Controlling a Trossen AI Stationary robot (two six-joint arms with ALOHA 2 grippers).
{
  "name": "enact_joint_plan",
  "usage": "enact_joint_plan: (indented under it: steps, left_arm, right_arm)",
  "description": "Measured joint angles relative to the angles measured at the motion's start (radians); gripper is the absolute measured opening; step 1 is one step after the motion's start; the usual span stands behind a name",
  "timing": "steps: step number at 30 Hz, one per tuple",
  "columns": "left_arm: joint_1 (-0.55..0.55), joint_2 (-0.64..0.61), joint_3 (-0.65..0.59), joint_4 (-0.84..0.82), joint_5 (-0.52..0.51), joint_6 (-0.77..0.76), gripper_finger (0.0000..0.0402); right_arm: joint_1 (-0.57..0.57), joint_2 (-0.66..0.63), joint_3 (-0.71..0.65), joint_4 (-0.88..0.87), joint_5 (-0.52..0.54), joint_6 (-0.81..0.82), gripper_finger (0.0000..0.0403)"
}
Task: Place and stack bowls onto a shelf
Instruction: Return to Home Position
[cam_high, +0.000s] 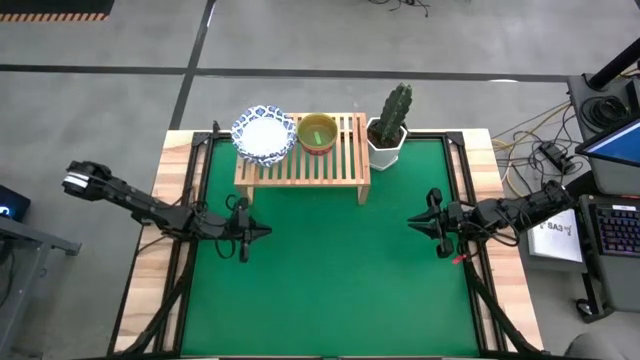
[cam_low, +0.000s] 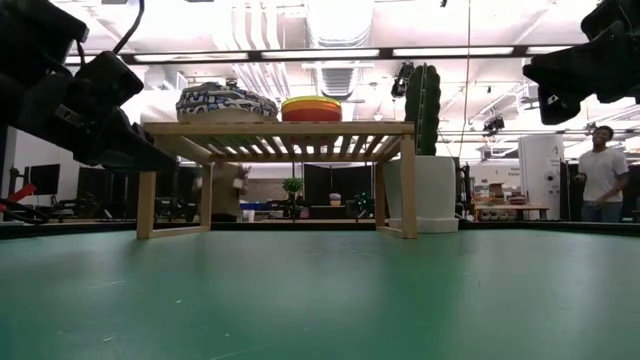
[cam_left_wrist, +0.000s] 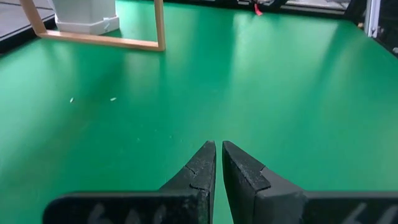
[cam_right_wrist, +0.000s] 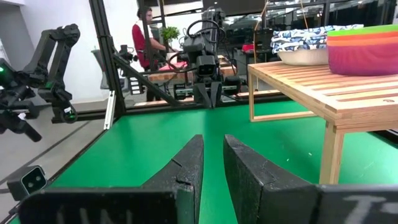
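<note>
A: Light-wood shelf (cam_high: 300, 165) sits at the table's far edge. We see the blue patterned bowls (cam_high: 263, 135) stacked on its left end and the plastic bowls (cam_high: 317, 133) nested just beside them. No bowl is off the shelf.
B: Grippers?
A: Left gripper (cam_high: 262, 232) and right gripper (cam_high: 412, 221) hover over the green mat (cam_high: 330, 300), facing each other, well apart, both clear of the shelf. Each pair is pinched to a thin slit and holds nothing.
B: Risks?
A: Few, we judge. The patterned stack sits near the shelf's left end, so an arm knocking the rack could tip it. The cactus pot (cam_high: 388, 125) is by the shelf's right leg; we can't tell if it's touching.
B: Room?
A: We have open mat between the arms and nearer us. Pulling back toward the wooden side edges looks free.
</note>
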Motion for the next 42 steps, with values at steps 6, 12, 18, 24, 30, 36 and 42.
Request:
enact_joint_plan:
  steps: [6, 12, 18, 24, 30, 36, 42]
  left_arm:
    - [0.0, 0.036, 0.0, 0.0, 0.0, 0.0, 0.0011]
    - [0.0, 0.075, 0.0, 0.0, 0.0, 0.0, 0.0011]
    - [0.0, 0.12, 0.0, 0.0, 0.0, 0.0, 0.0011]
    - [0.0, 0.161, 0.0, 0.0, 0.0, 0.0, 0.0011]
    - [0.0, 0.194, 0.0, 0.0, 0.0, 0.0, 0.0011]
    - [0.0, 0.225, 0.0, 0.001, 0.0, 0.0, 0.0011]
    - [0.0, 0.263, 0.0, 0.002, 0.0, 0.0, 0.0011]
  right_arm:
    - [0.0, 0.0, 0.0, 0.0, 0.0, 0.001, 0.0052]
    - [0.0, 0.0, 0.0, 0.0, 0.0, 0.001, 0.0052]
    - [0.0, 0.0, 0.0, -0.001, 0.0, 0.0, 0.0052]
    - [0.0, 0.0, 0.0, -0.001, 0.0, 0.001, 0.0052]
    - [0.0, 0.0, 0.0, -0.001, 0.0, 0.001, 0.0052]
    - [0.0, 0.0, 0.0, -0.001, 0.0, 0.0, 0.0052]
    - [0.0, 0.0, 0.0, -0.001, 0.0, 0.001, 0.0052]
